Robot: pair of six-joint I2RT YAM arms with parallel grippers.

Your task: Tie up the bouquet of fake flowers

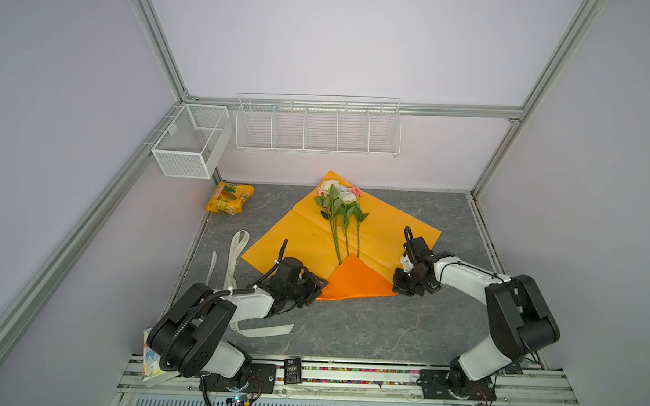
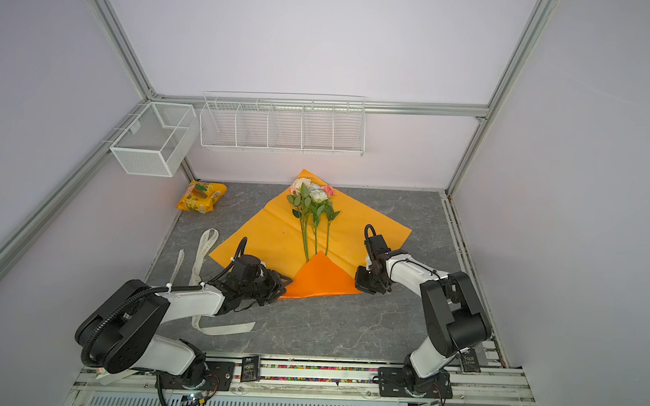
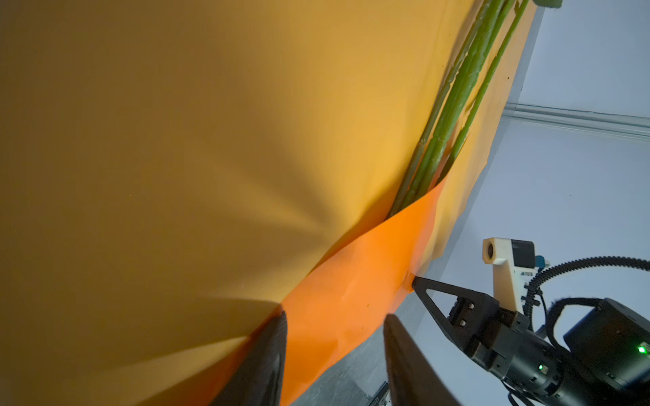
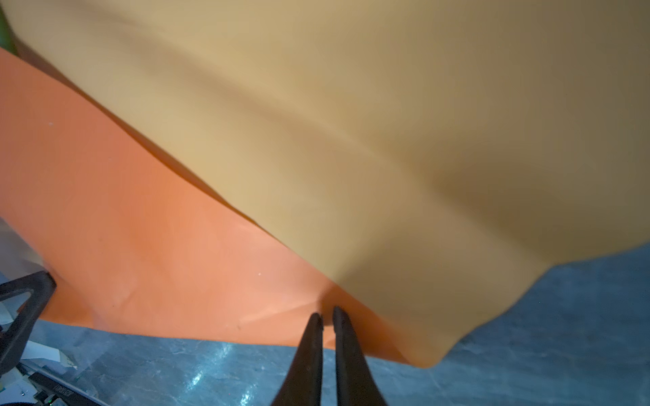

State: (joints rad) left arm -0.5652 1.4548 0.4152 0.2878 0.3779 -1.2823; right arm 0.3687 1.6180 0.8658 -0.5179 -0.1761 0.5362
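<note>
The bouquet of fake flowers (image 1: 338,197) (image 2: 311,192) lies on its spread orange paper wrap (image 1: 295,236) (image 2: 264,231), blooms toward the back wall. The wrap's near corner is folded as a brighter orange flap (image 1: 357,278) (image 2: 319,276) over the stem ends (image 3: 453,105). My left gripper (image 1: 321,284) (image 2: 285,282) (image 3: 334,316) is open at the flap's left corner, with the flap's edge (image 3: 351,281) lying loosely between its fingers. My right gripper (image 1: 401,284) (image 2: 361,284) (image 4: 327,313) sits at the flap's right corner (image 4: 140,228), its fingers a narrow slit apart and pinching nothing.
A long white ribbon (image 1: 237,253) lies left of the wrap and runs under my left arm. A yellow-orange snack packet (image 1: 230,198) sits at the back left. Two white wire baskets (image 1: 191,139) (image 1: 318,125) hang on the walls. A colourful box (image 1: 153,359) stands by the left arm's base.
</note>
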